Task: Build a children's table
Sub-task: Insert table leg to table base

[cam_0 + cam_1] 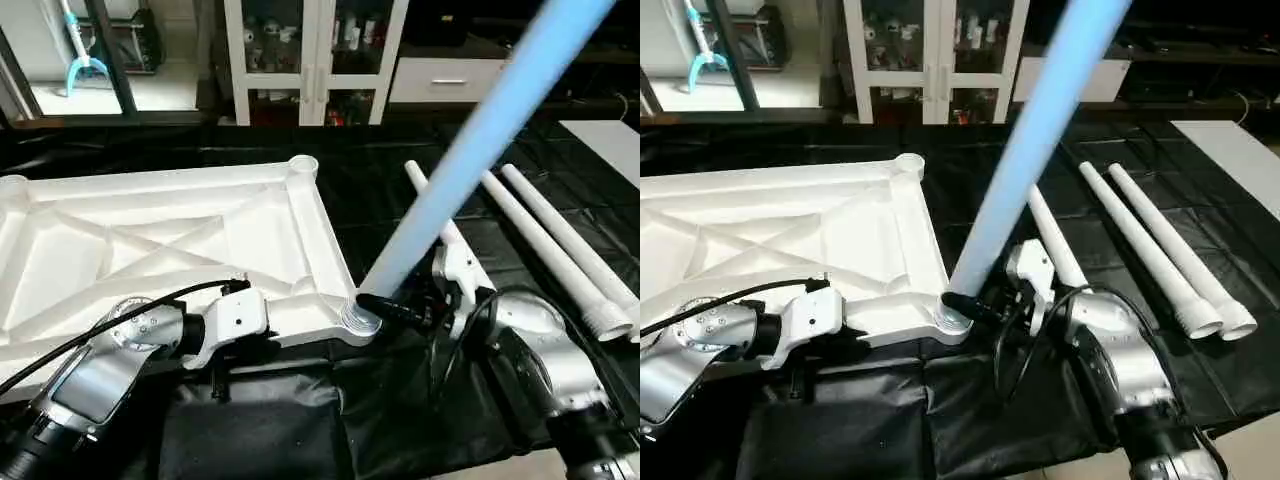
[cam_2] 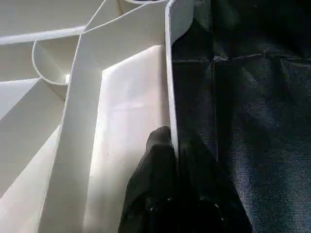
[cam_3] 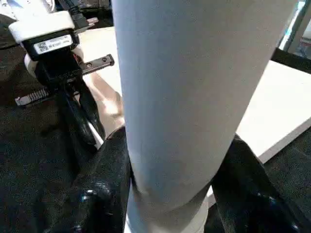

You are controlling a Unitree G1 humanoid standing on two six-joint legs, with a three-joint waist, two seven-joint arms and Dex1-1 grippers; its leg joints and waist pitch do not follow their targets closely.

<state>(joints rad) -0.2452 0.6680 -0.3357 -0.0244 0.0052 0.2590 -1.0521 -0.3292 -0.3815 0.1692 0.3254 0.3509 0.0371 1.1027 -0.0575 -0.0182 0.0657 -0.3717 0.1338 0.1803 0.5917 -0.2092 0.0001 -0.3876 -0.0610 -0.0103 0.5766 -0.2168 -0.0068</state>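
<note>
table top (image 1: 150, 250): upside down on black cloth
left gripper (image 2: 175, 160): pinched on table top's near rim
right gripper (image 3: 170, 194): clamps leg (image 1: 470, 150) standing in table top's near corner socket
writing: label on left gripper, unreadable

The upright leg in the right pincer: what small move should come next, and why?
Probably twist the leg further into the corner socket. The right pincer grips its base, its threaded end sits at the socket, and the left pincer clamps the tabletop rim.
</note>
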